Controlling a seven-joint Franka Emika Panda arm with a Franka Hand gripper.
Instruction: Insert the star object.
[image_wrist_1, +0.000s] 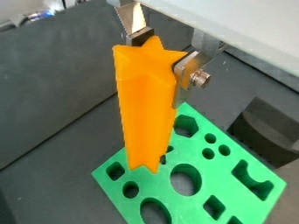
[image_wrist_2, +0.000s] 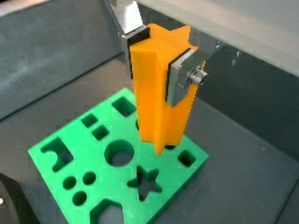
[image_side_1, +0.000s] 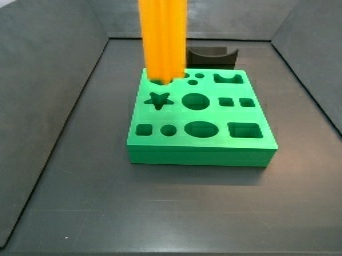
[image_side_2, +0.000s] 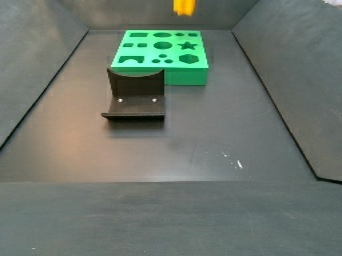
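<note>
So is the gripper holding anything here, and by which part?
Yes: the gripper is shut on the star object, clamping its upper end above the green block.

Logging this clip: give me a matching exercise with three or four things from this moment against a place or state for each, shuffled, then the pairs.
1. star object
2. green block
3. star hole
4. fixture

A. empty
B. on the floor, in front of the block in a side view
C. clamped upright in the gripper over the block
D. flat on the floor, many shaped holes

Pairs: 1-C, 2-D, 3-A, 4-B
</note>
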